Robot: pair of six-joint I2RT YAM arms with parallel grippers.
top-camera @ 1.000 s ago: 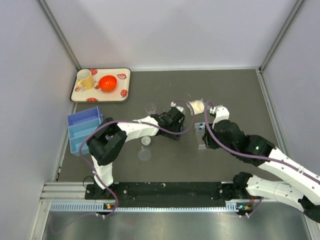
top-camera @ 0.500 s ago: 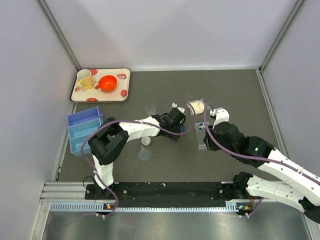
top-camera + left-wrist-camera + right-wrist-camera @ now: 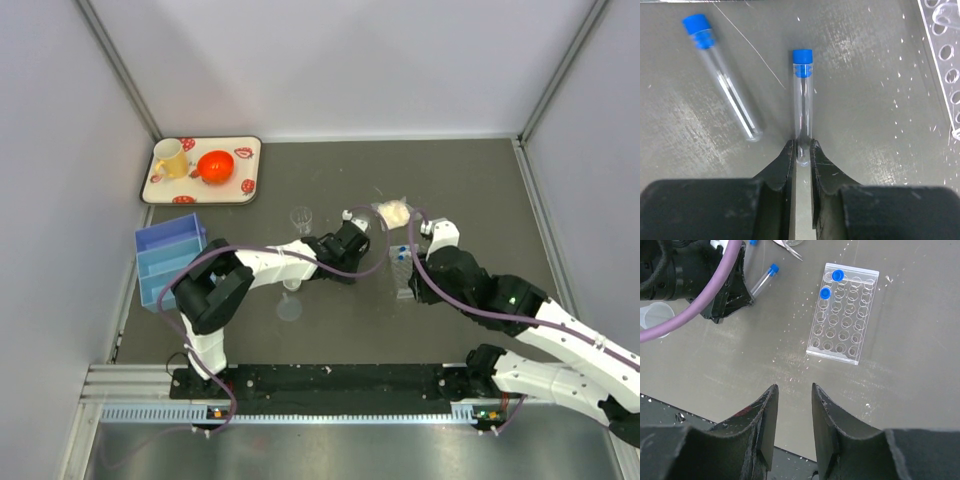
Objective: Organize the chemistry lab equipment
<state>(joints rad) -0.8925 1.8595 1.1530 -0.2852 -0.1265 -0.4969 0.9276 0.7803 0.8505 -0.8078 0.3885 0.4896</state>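
Dark grey table (image 3: 330,180), walled on three sides.

Top view: tray (image 3: 215,193) in the far left corner, bearing mug (image 3: 170,160) and bowl (image 3: 215,166). Blue bin (image 3: 168,262) at the left edge. Rack (image 3: 404,285) right of centre, beside my right arm.

Left wrist view: my left gripper (image 3: 801,148), jaws nearly closed, pinching the round end of a tube (image 3: 802,95) lying flat on the table. Second tube (image 3: 727,85) to its left, apart.

Right wrist view: my right gripper (image 3: 792,395), jaws parted, holding nothing, above bare table near the rack. Two capped tubes (image 3: 838,275) stand in its far-left holes.
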